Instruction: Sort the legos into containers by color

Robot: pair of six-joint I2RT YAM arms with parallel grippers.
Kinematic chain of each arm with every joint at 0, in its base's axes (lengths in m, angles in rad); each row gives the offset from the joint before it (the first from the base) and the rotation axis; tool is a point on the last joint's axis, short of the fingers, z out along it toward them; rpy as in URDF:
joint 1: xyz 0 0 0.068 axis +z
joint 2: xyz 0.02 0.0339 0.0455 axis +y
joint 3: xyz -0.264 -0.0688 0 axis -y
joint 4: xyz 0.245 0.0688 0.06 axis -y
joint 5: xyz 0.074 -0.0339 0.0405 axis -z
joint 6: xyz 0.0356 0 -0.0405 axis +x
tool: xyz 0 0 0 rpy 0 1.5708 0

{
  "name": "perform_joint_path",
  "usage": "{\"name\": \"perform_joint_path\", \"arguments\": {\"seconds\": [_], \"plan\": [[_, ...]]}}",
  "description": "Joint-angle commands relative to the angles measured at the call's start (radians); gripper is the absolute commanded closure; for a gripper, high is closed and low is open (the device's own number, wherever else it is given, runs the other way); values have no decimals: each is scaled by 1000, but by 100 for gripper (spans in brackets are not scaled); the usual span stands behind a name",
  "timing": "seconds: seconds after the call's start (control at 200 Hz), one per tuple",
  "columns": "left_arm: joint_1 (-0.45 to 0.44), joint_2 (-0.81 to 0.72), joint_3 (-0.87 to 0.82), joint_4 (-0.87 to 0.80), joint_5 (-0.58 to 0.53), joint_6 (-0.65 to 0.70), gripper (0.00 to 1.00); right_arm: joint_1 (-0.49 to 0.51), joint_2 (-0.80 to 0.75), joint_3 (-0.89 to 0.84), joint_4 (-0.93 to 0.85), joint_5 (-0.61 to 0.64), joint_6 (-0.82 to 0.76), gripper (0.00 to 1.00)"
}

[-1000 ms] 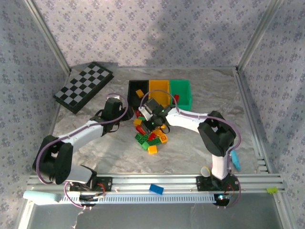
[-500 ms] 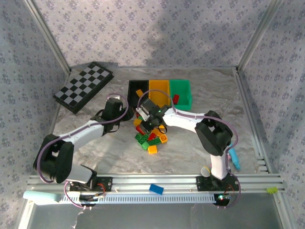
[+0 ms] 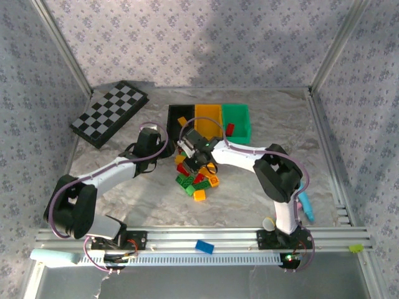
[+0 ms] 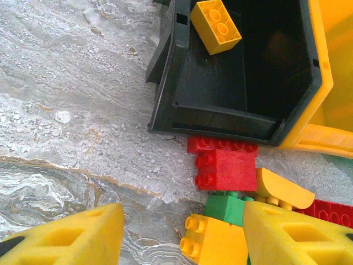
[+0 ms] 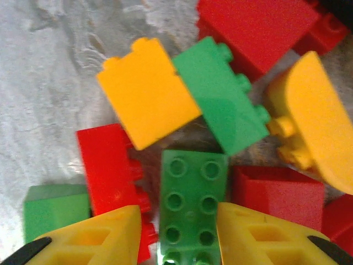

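Now the right gripper (image 3: 194, 156) is found a little further left than a second ago, lowered onto the pile of bricks (image 3: 198, 179). A red brick (image 3: 229, 129) lying in the green bin (image 3: 240, 117) can be seen, while the left gripper (image 3: 163, 149) has not been moved. In the right wrist view the right fingers (image 5: 94, 237) are seen spread to either side of a green brick (image 5: 193, 204) lying studs up, and no squeeze on it can be made out. The left fingers (image 4: 71, 237) are held wide apart above the table with nothing gripped. Just ahead of them the front wall of the black bin (image 4: 220, 88) is touched by red bricks (image 4: 226, 165) from the pile, and one yellow brick (image 4: 216, 26) lies inside that bin. The yellow bin (image 3: 209, 113) is set between the black and green ones. The pile is hemmed by the bins behind it, and bare table (image 3: 243, 196) is left to its right, left and front. The surface is a grey marbled sheet, enclosed by patterned walls (image 3: 187, 43). A checkered board (image 3: 109, 114) is placed at the far left, and a blue brick (image 3: 204, 246) on the near rail.
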Motion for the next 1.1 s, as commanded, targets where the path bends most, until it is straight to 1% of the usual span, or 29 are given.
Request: {"name": "perform_joint_path", "arguments": {"seconds": [0.0, 0.215, 0.37, 0.76, 0.865, 1.094], "plan": [[-9, 3, 18, 8, 1, 13, 41, -7, 12, -5, -44, 27, -8, 58], [-9, 3, 20, 8, 3, 12, 41, 19, 23, 0, -43, 21, -4, 58], [-9, -6, 18, 3, -1, 14, 41, 31, 46, 11, -54, 44, -6, 58], [-9, -7, 20, 0, 0, 13, 41, 10, 96, 32, -86, 56, 2, 56], [-9, -4, 24, -6, -6, 16, 41, 10, 87, 25, -72, 41, 5, 59], [-9, 4, 27, -1, -3, 12, 41, 16, 85, 36, -74, 25, -2, 59]]}}
